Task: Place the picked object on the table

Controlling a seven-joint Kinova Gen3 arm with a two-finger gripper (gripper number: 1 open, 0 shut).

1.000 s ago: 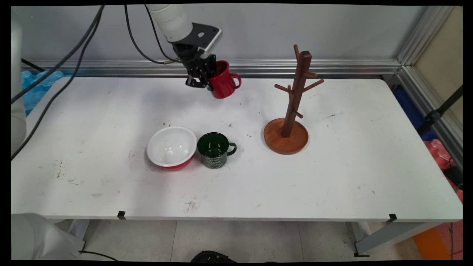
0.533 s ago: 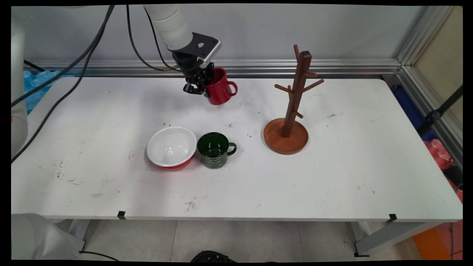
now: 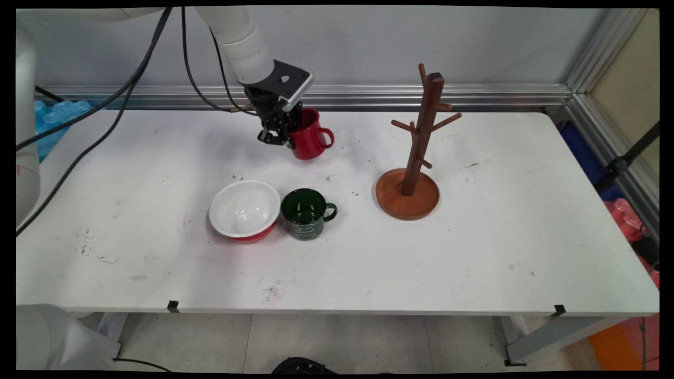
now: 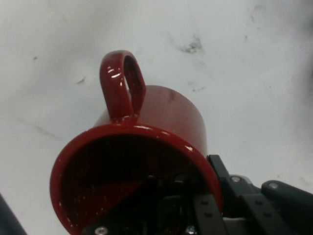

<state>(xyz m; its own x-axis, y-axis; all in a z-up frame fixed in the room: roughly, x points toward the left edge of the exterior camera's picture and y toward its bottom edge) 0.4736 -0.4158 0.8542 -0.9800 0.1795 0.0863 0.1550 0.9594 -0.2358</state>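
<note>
My gripper (image 3: 287, 138) is shut on the rim of a red mug (image 3: 308, 139), holding it tilted just above the white table (image 3: 474, 252) at the back middle. The mug's handle (image 3: 325, 138) points right. In the hand view the red mug (image 4: 146, 147) fills the frame, its handle (image 4: 122, 83) pointing up, with one finger inside its mouth and the other outside the wall. A green mug (image 3: 307, 213) and a white bowl with a red outside (image 3: 244, 209) stand side by side in front of the gripper.
A wooden mug tree (image 3: 416, 152) with several pegs stands on a round base to the right of the red mug. Black cables (image 3: 105, 105) hang from the arm at the left. An aluminium rail (image 3: 421, 95) runs along the table's back edge.
The gripper has come down and slightly to the left with the red mug, bringing it closer to the table top. The bowl, green mug and mug tree have not moved.
</note>
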